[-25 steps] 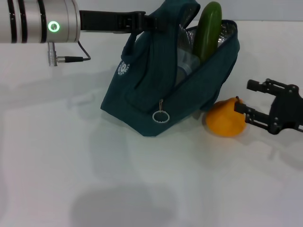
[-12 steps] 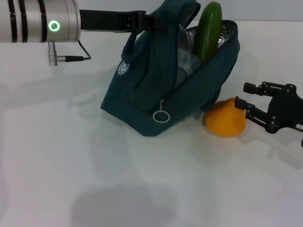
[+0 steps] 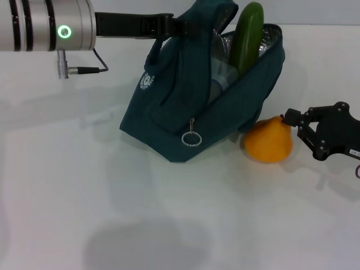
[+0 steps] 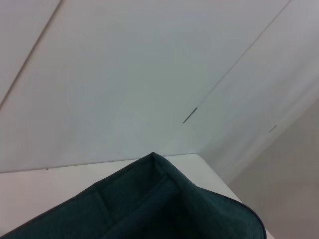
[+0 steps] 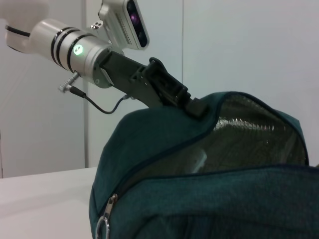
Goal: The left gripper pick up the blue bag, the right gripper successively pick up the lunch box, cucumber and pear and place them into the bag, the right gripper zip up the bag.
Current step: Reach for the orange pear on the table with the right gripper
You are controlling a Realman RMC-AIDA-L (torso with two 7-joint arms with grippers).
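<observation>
Pear (image 3: pixel 269 141) sits on table (image 3: pixel 112 214), touching blue bag (image 3: pixel 169 112). Right gripper (image 3: pixel 290 124) is nearly closed beside it, holding nothing. Left gripper (image 3: pixel 174 25) pinches bag top. Pear's round, smooth, prob slippery; grab its fat middle.

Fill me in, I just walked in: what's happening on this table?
The left pincer holds the blue bag up by its top, open. The cucumber pokes out of it, with the lunch box inside. The right pincer, nearly closed, is at the pear on the table beside the bag.
</observation>
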